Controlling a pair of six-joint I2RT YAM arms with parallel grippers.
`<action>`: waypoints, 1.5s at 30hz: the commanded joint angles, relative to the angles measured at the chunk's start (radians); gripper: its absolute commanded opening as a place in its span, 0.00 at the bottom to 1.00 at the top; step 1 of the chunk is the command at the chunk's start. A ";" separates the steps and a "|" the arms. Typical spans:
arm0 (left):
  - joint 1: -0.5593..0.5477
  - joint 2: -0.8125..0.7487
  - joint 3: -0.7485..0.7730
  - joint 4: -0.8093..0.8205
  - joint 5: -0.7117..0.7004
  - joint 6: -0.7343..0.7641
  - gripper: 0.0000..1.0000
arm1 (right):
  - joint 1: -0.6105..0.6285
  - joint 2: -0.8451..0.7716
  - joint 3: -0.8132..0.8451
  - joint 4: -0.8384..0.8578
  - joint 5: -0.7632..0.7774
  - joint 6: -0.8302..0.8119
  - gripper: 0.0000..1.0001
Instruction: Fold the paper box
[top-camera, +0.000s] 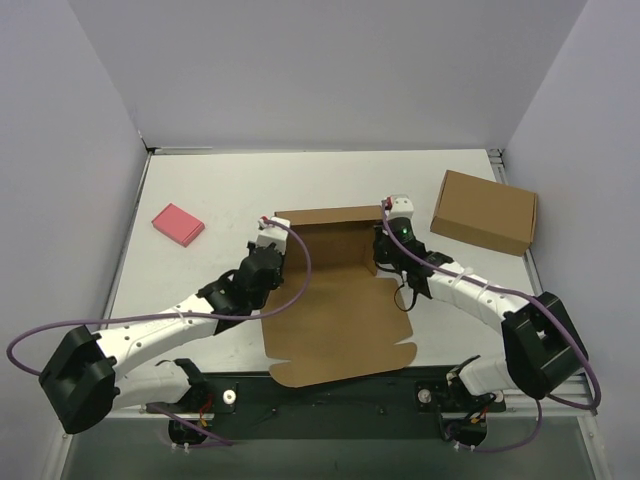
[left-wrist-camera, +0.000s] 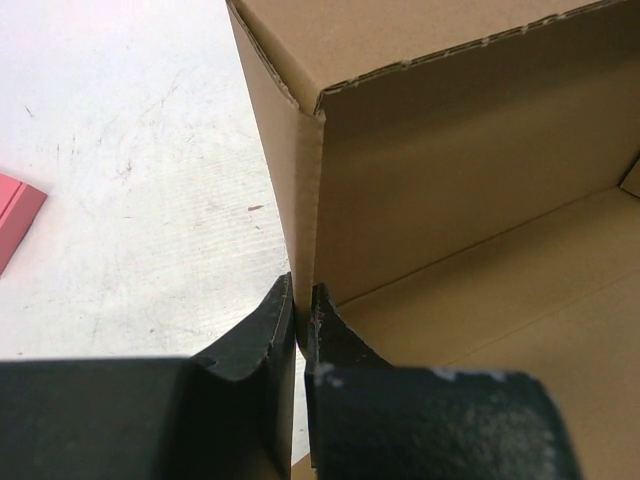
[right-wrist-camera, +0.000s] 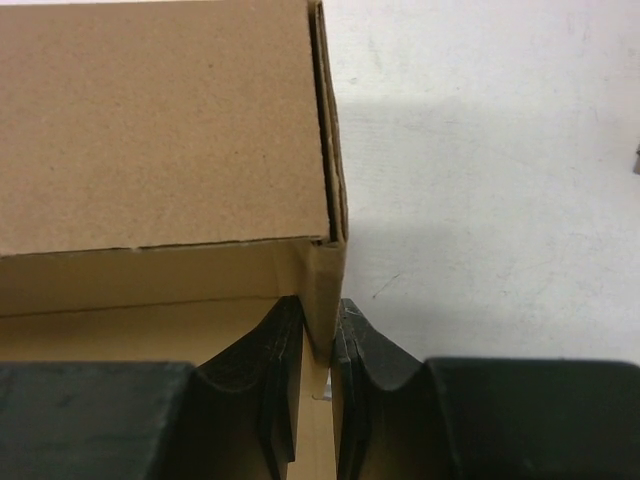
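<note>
- The left gripper (left-wrist-camera: 300, 300), with its two black fingers, is clamped on the upright left side wall of the paper box (left-wrist-camera: 450, 180), a plain brown die-cut cardboard piece. One finger is outside the wall and one inside.
- The right gripper (right-wrist-camera: 318, 320) is pinched the same way on the box's upright right side wall, with a finger on each face.
- In the top view the paper box lies mid-table between the two arms. Its back wall and both side walls stand raised at the far end. The rest is a flat sheet reaching toward the arm bases.
- A second, fully formed brown cardboard box (top-camera: 485, 212) sits apart at the far right of the white table (top-camera: 220, 190).
- A small pink flat block (top-camera: 178, 225) lies well apart on the left.
</note>
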 joint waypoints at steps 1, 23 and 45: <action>-0.013 0.008 0.060 0.026 0.013 0.028 0.00 | -0.023 0.035 0.030 0.001 0.293 0.032 0.00; 0.002 0.125 0.198 -0.112 0.087 -0.016 0.00 | -0.041 -0.037 -0.091 0.210 0.108 0.043 0.39; 0.051 0.089 0.254 -0.171 0.051 0.025 0.00 | -0.021 -0.040 -0.128 0.122 0.168 0.002 0.08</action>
